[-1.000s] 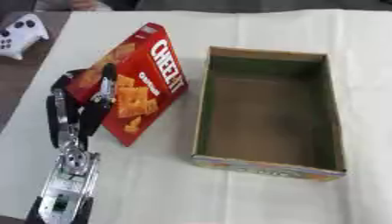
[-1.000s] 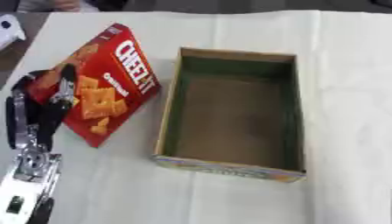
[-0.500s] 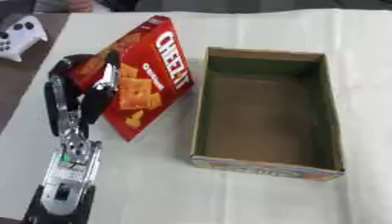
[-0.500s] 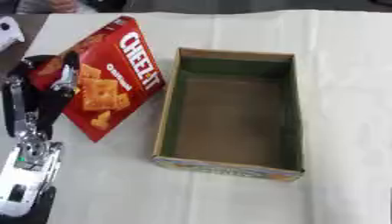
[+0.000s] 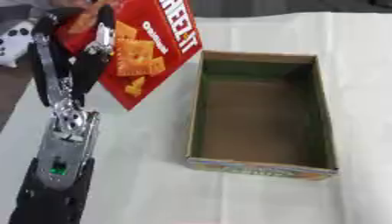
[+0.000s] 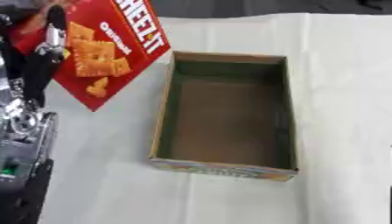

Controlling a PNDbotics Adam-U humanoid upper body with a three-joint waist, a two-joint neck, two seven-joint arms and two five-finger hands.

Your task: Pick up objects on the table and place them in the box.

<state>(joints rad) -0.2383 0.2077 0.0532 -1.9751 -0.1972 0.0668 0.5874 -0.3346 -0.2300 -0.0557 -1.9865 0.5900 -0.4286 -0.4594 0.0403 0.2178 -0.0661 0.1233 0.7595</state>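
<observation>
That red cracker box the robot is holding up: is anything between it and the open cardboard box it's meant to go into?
Nothing visible is. The red cracker box hangs tilted in the left hand, fingers curled round it, just left of the open cardboard box. Only bare white tablecloth lies between them, and the cardboard box's inside looks empty.

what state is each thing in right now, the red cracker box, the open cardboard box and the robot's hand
red Cheez-It cracker box: lifted off the table, tilted, one corner pointing down, closed
open-topped brown cardboard box: upright on the white cloth, nothing inside
black left hand: fingers curled round the cracker box's left edge, holding it up
white game controller: lying at the table's far left, untouched
right hand: not in view
</observation>
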